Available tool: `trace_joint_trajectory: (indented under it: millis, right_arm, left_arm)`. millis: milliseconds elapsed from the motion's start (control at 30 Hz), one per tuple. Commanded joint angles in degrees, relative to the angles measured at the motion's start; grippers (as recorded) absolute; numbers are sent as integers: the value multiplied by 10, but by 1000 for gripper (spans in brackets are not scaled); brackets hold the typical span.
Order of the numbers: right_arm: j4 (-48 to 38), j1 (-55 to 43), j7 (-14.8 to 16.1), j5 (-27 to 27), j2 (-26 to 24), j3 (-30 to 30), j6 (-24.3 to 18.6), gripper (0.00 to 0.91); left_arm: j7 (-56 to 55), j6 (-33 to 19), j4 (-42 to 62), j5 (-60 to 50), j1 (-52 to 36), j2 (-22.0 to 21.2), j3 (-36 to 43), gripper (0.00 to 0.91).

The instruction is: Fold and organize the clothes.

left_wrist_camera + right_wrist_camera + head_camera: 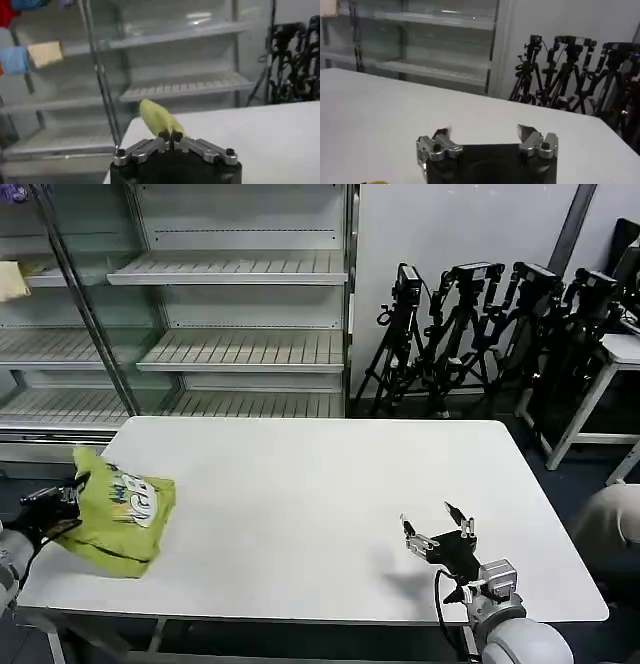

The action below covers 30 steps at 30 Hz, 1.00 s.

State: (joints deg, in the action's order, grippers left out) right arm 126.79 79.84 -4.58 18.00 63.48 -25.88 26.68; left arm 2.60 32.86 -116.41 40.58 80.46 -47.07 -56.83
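White table before shelves, left gripper fingers pinching T-shirt, right gripper spread

Evenly and brightly lit from overhead, with no harsh glare. Soft shadow on the white table beside the right gripper and under the crumpled T-shirt. Pale reflections across the glass-fronted shelving. Motion-softened and slightly hazy in both wrist views, background tripods out of focus.

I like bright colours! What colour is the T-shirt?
Lime yellow-green T-shirt, seen best from the head view.
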Motion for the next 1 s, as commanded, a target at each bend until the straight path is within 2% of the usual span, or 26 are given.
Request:
trace_joint_trajectory:
  millis: [33, 167, 367, 467, 733, 767, 1000]
  right_arm:
    - [0, 1, -1, 1, -4, -7, 1, 907]
    - [3, 7, 0, 1, -3, -14, 1, 907]
    - [3, 12, -1, 0, -1, -23, 2, 907]
    - [4, 11, 0, 2, -3, -31, 2, 907]
    - [8, 11, 0, 10, -8, -51, 6, 907]
    - [9, 11, 0, 10, -8, -53, 6, 907]
    - [5, -1, 2, 7, -8, -62, 6, 907]
  left_arm:
    - [-55, 3, -175, 2, -7, -49, 191, 10]
    - [-80, 2, -196, -39, -27, -109, 332, 10]
    - [-103, 1, -188, -128, -43, -175, 465, 10]
    - [-118, -1, -143, -170, -59, -205, 497, 10]
    - [-149, 0, -82, -168, -121, -250, 522, 20]
    - [-152, 1, -78, -168, -127, -255, 524, 897]
    - [-151, -10, -77, -138, -144, -276, 520, 907]
